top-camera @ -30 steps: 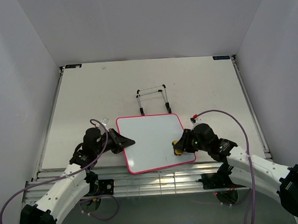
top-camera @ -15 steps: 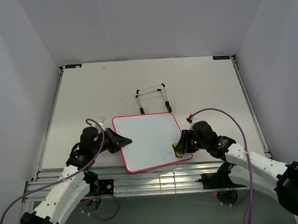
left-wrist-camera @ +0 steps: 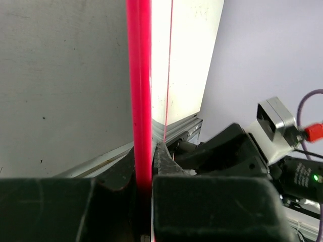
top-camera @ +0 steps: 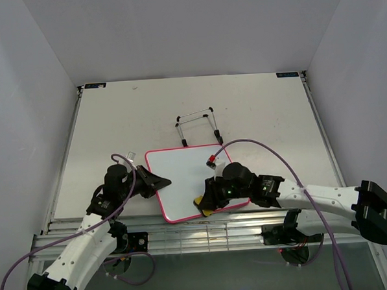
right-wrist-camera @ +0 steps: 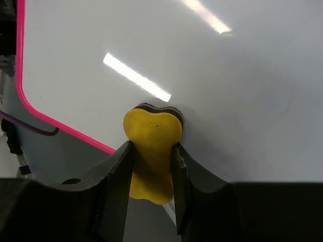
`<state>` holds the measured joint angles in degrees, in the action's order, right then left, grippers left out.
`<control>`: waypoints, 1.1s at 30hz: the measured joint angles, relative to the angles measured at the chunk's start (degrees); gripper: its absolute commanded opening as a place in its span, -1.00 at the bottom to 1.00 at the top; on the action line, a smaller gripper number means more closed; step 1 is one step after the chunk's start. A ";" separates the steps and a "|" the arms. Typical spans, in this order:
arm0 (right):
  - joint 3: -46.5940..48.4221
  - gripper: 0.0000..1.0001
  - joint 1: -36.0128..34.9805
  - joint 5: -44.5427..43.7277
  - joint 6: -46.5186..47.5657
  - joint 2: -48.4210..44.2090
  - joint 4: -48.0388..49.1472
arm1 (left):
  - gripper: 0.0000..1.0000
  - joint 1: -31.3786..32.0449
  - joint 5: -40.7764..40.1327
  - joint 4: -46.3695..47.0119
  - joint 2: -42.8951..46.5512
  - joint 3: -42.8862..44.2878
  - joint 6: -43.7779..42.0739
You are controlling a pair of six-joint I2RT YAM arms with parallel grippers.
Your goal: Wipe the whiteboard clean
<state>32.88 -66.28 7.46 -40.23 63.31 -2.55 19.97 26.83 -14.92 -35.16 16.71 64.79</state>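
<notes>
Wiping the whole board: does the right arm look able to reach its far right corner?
Likely yes: the right end effector holds the eraser at the whiteboard's near edge, the surface beyond looks bare, and the left end effector grips only the left edge.

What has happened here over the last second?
The right gripper slid the yellow eraser leftward across the whiteboard, from its right edge to the middle of its near edge. The board shifted slightly left. The left gripper stays clamped on its left edge; the wire stand hasn't moved.
</notes>
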 measured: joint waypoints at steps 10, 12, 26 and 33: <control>-12.33 -0.32 30.12 3.10 1.73 -6.38 -2.49 | -1.00 -0.28 -0.17 3.50 -0.17 -1.64 1.31; -13.20 -0.32 35.26 4.44 2.84 -5.73 -2.84 | -1.00 -0.37 0.02 4.00 -0.39 -1.88 1.36; -10.21 -0.32 46.90 14.56 9.75 3.30 -2.43 | -1.00 -1.18 2.16 9.44 -5.27 -2.21 0.46; -4.79 -0.32 44.63 17.66 15.91 8.09 -3.52 | -1.00 -1.70 4.24 13.66 -9.68 -2.36 -0.48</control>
<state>28.10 -21.65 25.12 -24.32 71.40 -6.07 18.26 31.07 -1.26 -44.84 14.35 64.31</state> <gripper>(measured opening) 0.388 0.164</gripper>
